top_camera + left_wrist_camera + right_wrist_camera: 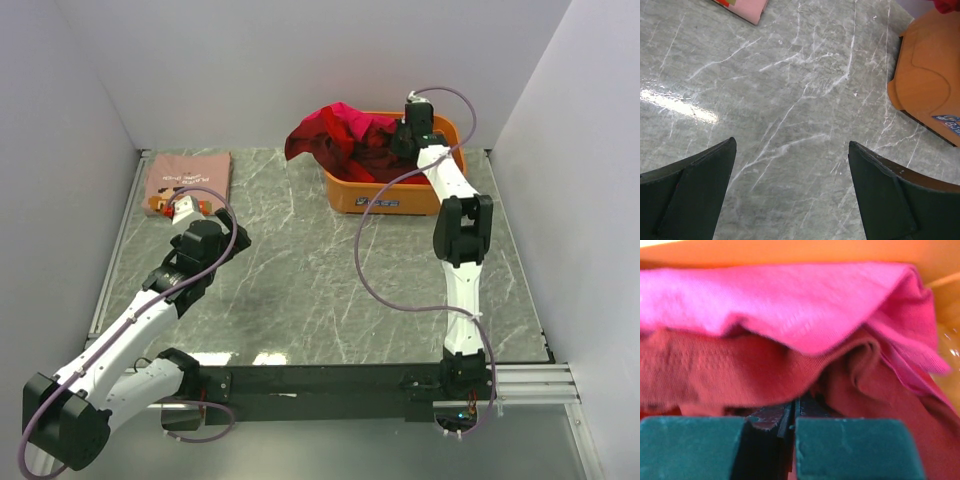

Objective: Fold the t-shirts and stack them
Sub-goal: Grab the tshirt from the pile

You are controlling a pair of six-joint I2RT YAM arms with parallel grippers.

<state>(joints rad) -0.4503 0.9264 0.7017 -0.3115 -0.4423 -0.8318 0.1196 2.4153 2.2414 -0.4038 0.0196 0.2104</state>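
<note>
A dusty pink t-shirt (188, 178) lies folded flat at the table's far left; its corner shows in the left wrist view (742, 7). A heap of magenta and dark red t-shirts (335, 135) fills the orange tub (385, 195) and hangs over its left rim. My right gripper (410, 140) reaches down into the tub. In the right wrist view its jaws (795, 410) are pressed together with the tips buried under a dark red t-shirt (715, 375), below a magenta one (790, 305). My left gripper (185, 215) is open and empty above bare table (792, 150).
The orange tub's corner (925, 85) is at the right of the left wrist view. White walls close the table on the left, back and right. A metal rail (120, 240) runs along the left edge.
</note>
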